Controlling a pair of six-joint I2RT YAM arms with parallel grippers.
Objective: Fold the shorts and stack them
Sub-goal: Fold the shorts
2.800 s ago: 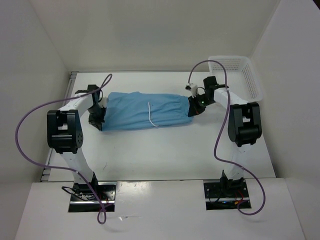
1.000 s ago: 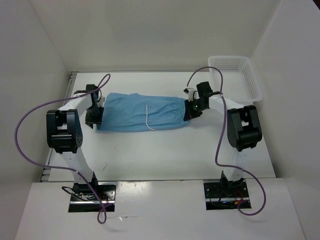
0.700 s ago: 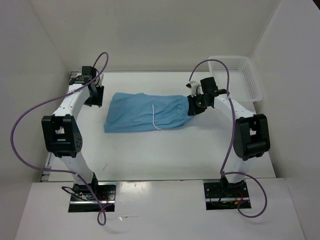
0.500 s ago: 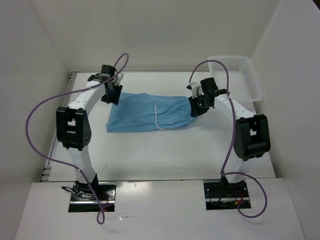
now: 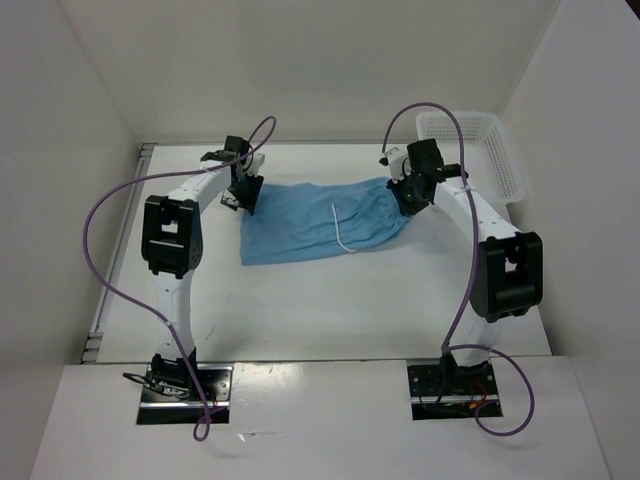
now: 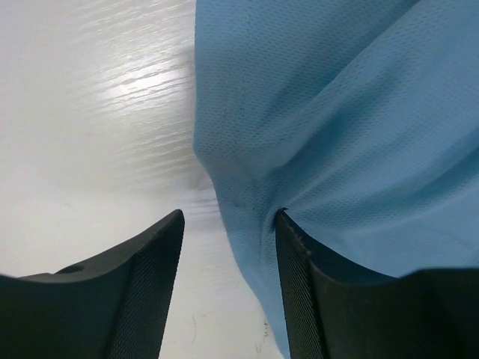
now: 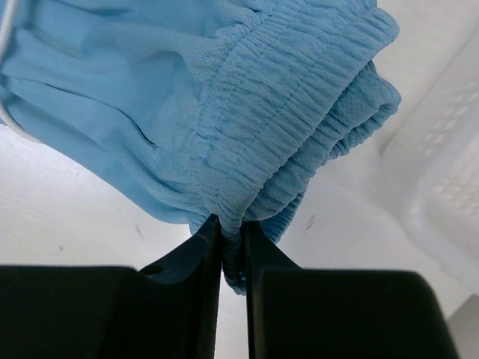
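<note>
The right gripper [image 7: 230, 224] has its fingers pressed almost together on the gathered waistband [image 7: 299, 90] of the shorts [image 5: 310, 215], and it holds only a thin pinch at the lower fold of the elastic. With so little cloth between the fingers, the band can probably slide out if this arm pulls hard or lifts fast. The left gripper [image 6: 228, 217] stands with its fingers apart at the other end. The hem [image 6: 224, 149] passes between them, and one finger [image 6: 307, 299] touches the cloth, but nothing is clamped. If this gripper closes where it is, it may catch only the edge or only one layer, and then the fold would come out uneven. If it closes too low, it may scrape the table [image 5: 300, 290]. The shorts lie on the table between the two grippers, flat in most parts but slanted, with the waistband end farther from the arm bases than the hem end. A fold started from this position would likely be crooked. The white drawstring [image 5: 345, 230] lies loose on top of the cloth and could be trapped inside a fold or caught by a finger. The basket [image 5: 490, 150] stands just beside the right gripper, so a wide swing of this arm may knock it.
</note>
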